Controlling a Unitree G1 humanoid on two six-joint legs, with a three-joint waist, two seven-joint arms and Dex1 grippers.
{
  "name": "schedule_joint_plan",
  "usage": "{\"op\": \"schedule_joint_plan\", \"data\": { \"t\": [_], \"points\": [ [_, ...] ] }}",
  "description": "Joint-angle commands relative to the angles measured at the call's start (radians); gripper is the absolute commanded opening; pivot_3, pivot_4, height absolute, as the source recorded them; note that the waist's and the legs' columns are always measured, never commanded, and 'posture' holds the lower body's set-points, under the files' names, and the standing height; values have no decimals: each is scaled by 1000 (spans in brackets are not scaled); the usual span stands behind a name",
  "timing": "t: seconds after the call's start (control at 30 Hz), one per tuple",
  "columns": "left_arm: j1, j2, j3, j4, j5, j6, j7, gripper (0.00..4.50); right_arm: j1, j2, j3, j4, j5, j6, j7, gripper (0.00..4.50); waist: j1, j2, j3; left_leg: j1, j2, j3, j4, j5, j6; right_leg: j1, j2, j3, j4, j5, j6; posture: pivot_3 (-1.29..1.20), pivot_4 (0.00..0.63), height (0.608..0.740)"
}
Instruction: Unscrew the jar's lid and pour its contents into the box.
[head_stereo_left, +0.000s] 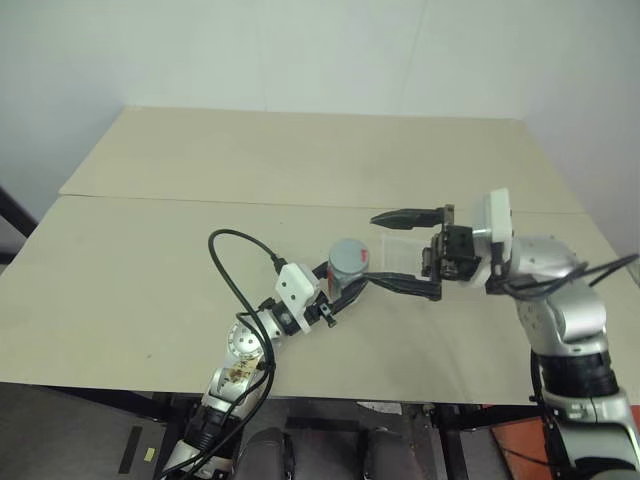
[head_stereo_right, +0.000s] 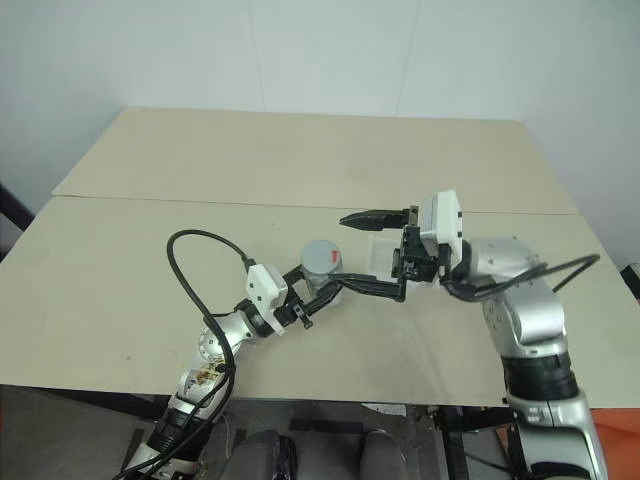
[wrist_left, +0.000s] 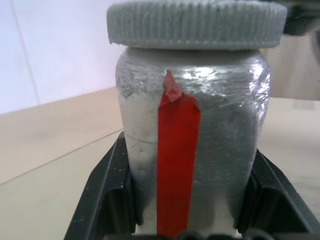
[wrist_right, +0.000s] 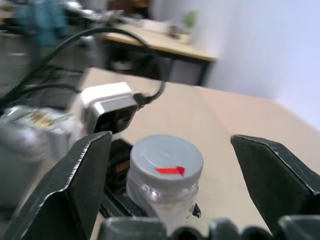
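Note:
The silvery-grey jar (head_stereo_left: 347, 268) with a red strip (wrist_left: 176, 165) is held upright a little above the table. My left gripper (head_stereo_left: 338, 288) is shut on its lower body, with a black finger (wrist_left: 107, 197) on each side. The ribbed grey lid (wrist_left: 195, 22) sits on the jar and has a red patch on top (wrist_right: 170, 170). My right gripper (head_stereo_left: 371, 249) reaches in from the right and is open, its fingers (wrist_right: 80, 175) standing wide on either side of the lid without touching it. The clear box (head_stereo_left: 398, 243) lies on the table just to the right of the jar, partly hidden by the right gripper.
The pale wooden table (head_stereo_left: 180, 250) is made of two boards with a seam (head_stereo_left: 200, 200) across it. A black cable (head_stereo_left: 235, 280) loops up from my left arm. The table's front edge (head_stereo_left: 120, 385) is near.

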Motion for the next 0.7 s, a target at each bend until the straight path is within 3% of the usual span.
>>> {"op": "schedule_joint_plan", "data": {
  "t": [0.03,0.23,0.7],
  "points": [
    [-27,-15,2,3,20,-41,22,1992,29,35,8,-145,-45,57,-178,4451,1,0,0,0,0,0,0,0,0,0,0,0,0,0,0,0,150,740],
    [-41,-25,3,23,29,-54,33,1992,70,84,52,-206,-108,108,-322,4451,1,0,0,0,-1,0,0,-1,1,0,0,0,-1,0,0,0,150,740],
    [-30,-31,-8,15,38,-63,35,1992,54,140,131,-179,-183,109,-398,4451,1,0,0,0,-1,0,0,-1,2,1,0,0,-1,0,0,0,150,740]
  ]
}}
